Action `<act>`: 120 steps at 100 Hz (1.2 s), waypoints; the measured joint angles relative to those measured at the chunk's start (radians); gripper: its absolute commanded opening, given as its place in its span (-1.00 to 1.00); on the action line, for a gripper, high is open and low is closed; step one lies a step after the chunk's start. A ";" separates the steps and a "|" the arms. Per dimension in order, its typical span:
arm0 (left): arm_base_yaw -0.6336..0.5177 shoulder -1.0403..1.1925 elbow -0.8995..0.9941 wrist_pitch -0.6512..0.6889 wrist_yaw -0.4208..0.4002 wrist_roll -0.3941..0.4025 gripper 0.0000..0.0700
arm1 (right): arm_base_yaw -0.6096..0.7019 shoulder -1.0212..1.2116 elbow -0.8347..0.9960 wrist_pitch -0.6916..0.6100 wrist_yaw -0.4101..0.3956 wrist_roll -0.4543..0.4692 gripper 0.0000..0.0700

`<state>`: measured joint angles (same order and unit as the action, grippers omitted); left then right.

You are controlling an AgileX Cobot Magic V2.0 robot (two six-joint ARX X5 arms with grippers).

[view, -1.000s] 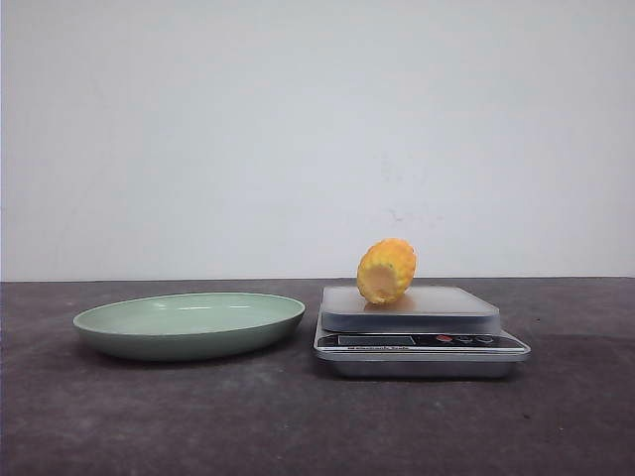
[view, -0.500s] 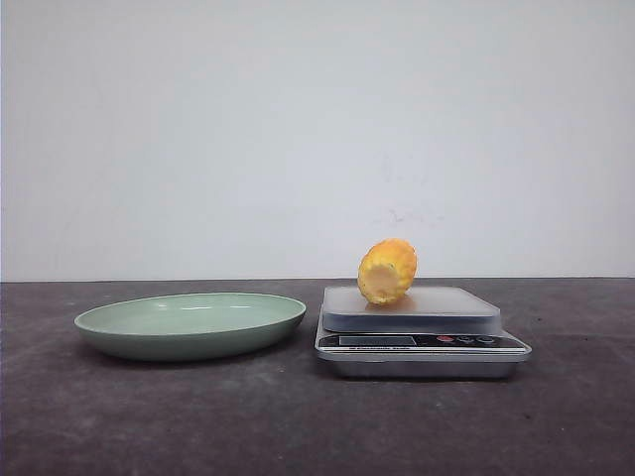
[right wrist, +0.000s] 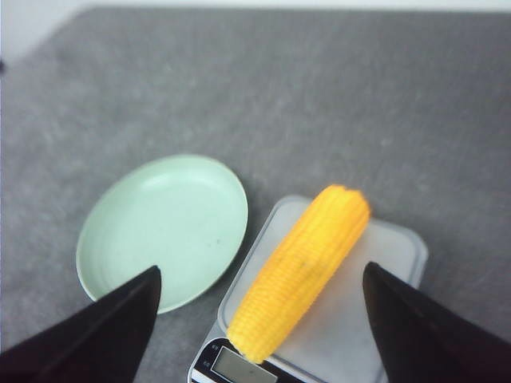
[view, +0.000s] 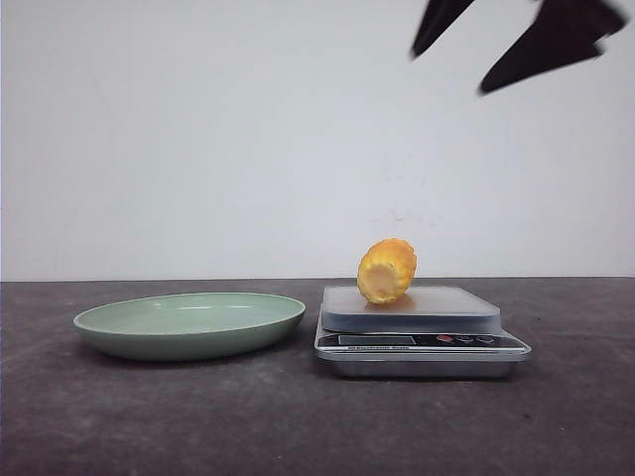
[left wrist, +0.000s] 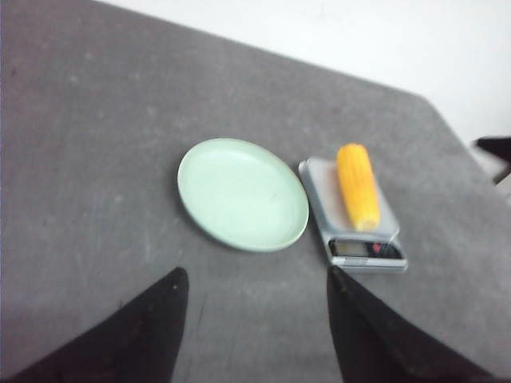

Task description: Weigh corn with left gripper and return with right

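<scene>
The yellow-orange corn [view: 386, 271] lies on the platform of the silver kitchen scale [view: 422, 342], its paler cut end facing the front camera. Nothing holds it. My right gripper [view: 448, 73] hangs open high above the scale, at the top right of the front view. Its wrist view looks down on the corn [right wrist: 302, 267] between the spread fingers [right wrist: 120, 319]. My left gripper [left wrist: 258, 271] is open and empty, well back from the corn [left wrist: 357, 185] and the scale [left wrist: 318, 177]. It does not show in the front view.
An empty pale green plate [view: 189, 324] sits on the dark table just left of the scale, also in the wrist views [left wrist: 239, 191] [right wrist: 160, 227]. A white wall stands behind the table.
My right gripper's dark fingers have come into the top right of the front view, where nothing showed before. Corn, scale and plate have not moved.
</scene>
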<state>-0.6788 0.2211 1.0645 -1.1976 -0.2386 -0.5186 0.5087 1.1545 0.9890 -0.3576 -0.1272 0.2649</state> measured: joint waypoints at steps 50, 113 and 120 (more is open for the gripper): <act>0.000 0.000 0.000 0.010 -0.024 0.042 -0.12 | 0.047 0.436 0.238 -0.126 0.121 0.030 0.46; 0.000 0.000 0.000 0.002 -0.026 0.099 -0.12 | 0.082 0.575 0.238 -0.144 0.133 0.134 -0.05; 0.000 0.000 0.000 0.003 -0.026 0.106 -0.12 | 0.086 0.575 0.238 -0.127 0.146 0.137 -0.54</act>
<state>-0.6785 0.2211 1.0645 -1.1950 -0.2646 -0.4122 0.5949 1.7294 1.2270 -0.4850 0.0189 0.4019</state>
